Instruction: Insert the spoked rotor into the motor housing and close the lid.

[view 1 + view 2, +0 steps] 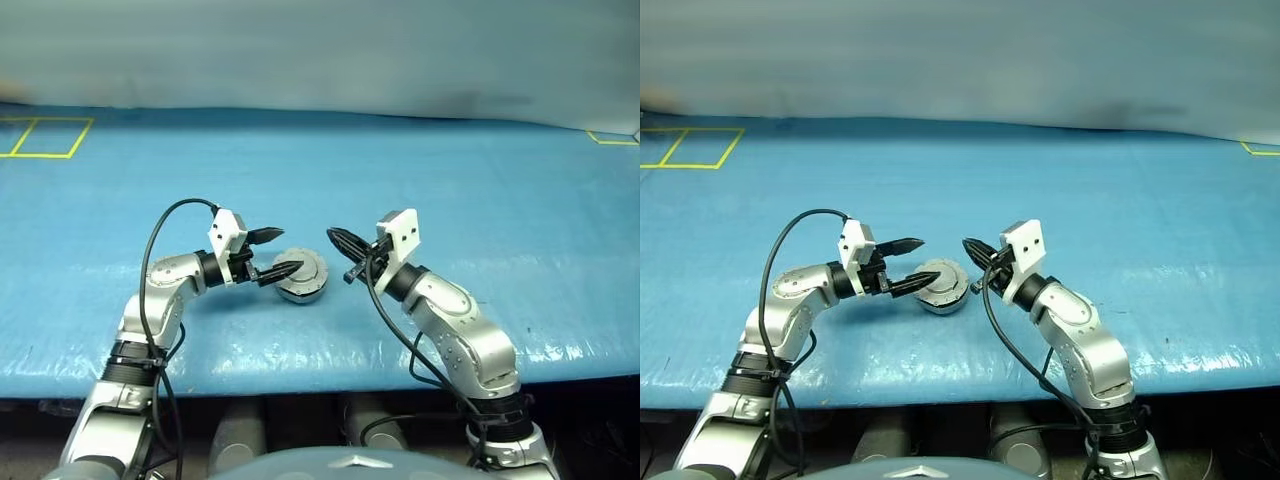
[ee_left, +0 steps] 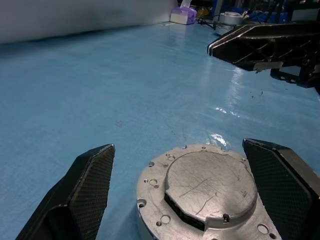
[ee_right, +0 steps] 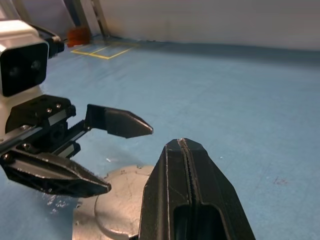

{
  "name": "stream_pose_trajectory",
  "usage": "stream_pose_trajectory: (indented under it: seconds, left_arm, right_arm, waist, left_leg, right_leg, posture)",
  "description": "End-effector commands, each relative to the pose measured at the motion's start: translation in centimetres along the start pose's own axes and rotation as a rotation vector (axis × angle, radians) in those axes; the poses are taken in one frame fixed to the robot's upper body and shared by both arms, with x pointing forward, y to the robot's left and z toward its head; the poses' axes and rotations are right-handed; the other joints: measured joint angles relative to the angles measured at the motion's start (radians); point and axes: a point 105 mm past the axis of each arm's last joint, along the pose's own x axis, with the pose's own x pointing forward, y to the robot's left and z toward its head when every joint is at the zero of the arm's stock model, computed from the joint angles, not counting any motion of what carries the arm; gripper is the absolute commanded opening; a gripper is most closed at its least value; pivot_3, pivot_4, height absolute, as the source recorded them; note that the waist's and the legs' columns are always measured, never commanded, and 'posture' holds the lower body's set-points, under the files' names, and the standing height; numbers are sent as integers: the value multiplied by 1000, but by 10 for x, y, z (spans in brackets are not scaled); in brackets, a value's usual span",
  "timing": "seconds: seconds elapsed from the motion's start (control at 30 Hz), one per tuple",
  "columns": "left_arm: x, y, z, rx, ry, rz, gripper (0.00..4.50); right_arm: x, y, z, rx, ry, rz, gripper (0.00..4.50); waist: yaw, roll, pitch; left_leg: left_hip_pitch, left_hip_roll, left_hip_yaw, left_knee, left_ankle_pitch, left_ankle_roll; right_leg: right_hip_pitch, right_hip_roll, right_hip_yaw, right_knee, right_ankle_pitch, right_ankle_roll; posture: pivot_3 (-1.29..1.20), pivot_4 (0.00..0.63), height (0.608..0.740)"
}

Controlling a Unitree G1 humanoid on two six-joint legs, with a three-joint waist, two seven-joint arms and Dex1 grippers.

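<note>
Item 1: motor housing (image 1: 302, 276), a round grey metal puck, resting on the blue table (image 1: 500, 180) near its front edge, between the 2 grippers. The lid (image 2: 210, 187), a plain scratched grey disc, sits on top of the housing; small screw holes ring the housing's flange around it. The rotor cannot be made out.

Item 2: left gripper (image 1: 275, 252), pointing in from the left, roughly level. Its jaws stand wide apart, 1 finger on each side of the housing; from the wrist view both fingers (image 2: 85, 195) flank the puck without clearly touching it.

Item 3: right gripper (image 1: 343, 248), pointing in from the right, just beside the housing and above the table. Its jaws are pressed together with nothing between them.

Item 4: yellow tape lines (image 1: 45, 138) marking squares on the table at its far left corner, well apart from the housing.
</note>
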Motion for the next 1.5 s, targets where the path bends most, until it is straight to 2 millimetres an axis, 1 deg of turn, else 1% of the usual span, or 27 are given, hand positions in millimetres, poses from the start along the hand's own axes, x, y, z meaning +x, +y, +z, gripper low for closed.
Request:
stream_pose_trajectory:
  seconds: [0.03, 0.27, 0.6, 0.67, 0.73, 0.8, 1.0, 1.17, 1.33, 1.5]
  left_arm:
    - [6, -6, 7, 13, -7, -62, 4448]
    - [14, -14, 1, 4, 29, -121, 4448]
    - [18, -13, -11, 20, 94, -139, 4448]
    - [17, -11, -13, 19, 98, -130, 4070]
    - [16, -11, -18, 25, 124, -126, 3554]
    - [15, -10, -20, 28, 132, -121, 3554]
    - [15, -8, -18, 32, 114, -100, 3554]
    - [15, -4, -6, 9, 19, -62, 3554]
    - [7, -1, 0, -23, -31, -30, 3554]
    - [-6, 7, 0, -29, -49, 39, 3554]
  right_arm:
    - [-4, 12, 4, -38, -19, 67, 0]
    - [-14, 20, -12, -52, 49, 125, 0]
    - [-20, 17, -22, -62, 91, 116, 0]
    - [-20, 16, -22, -63, 91, 109, 0]
    - [-20, 15, -22, -64, 91, 97, 0]
    - [-20, 14, -22, -64, 92, 92, 0]
    - [-20, 11, -23, -66, 98, 79, 0]
    - [-18, 11, -22, -67, 93, 79, 0]
    - [-16, 12, -20, -53, 79, 83, 0]
    - [-6, 6, -17, -19, 56, 59, 0]
  waist:
    - [0, 0, 0]
    - [0, 0, 0]
    - [0, 0, 0]
    - [0, 0, 0]
    - [0, 0, 0]
    - [1, 0, 0]
    - [2, 0, 0]
    - [3, 0, 0]
    - [2, 0, 0]
    - [1, 0, 0]
  left_leg:
    - [0, 0, 0, 0, 0, 0]
    - [0, 0, 0, 1, 0, 0]
    - [0, 0, 0, 1, 0, 0]
    - [0, 0, 0, 1, 0, 0]
    - [0, 0, 0, 1, 0, 0]
    - [0, 0, 0, 1, 0, 0]
    - [0, 0, 0, 1, 0, 0]
    - [0, 0, 0, 2, 0, 0]
    - [0, 0, 0, 2, 0, 0]
    - [0, 0, 0, 2, 0, 0]
  right_leg:
    - [0, 0, 0, 0, 0, 0]
    - [0, 0, 0, 0, 0, 0]
    - [0, 0, 0, 0, 0, 0]
    - [0, 0, 0, 0, 0, 0]
    - [0, 0, 0, 0, 0, 0]
    - [0, 0, 0, 0, 0, 0]
    - [1, 0, 0, 0, 0, 0]
    - [1, 0, 0, 0, 0, 0]
    - [1, 0, 0, 1, 0, 0]
    - [1, 0, 0, 1, 0, 1]
  posture:
    - [0, 150, 740]
    - [0, 150, 740]
    - [0, 150, 740]
    - [0, 150, 740]
    - [0, 150, 740]
    - [0, 150, 740]
    - [0, 150, 740]
    - [0, 150, 740]
    - [0, 150, 740]
    - [0, 150, 740]
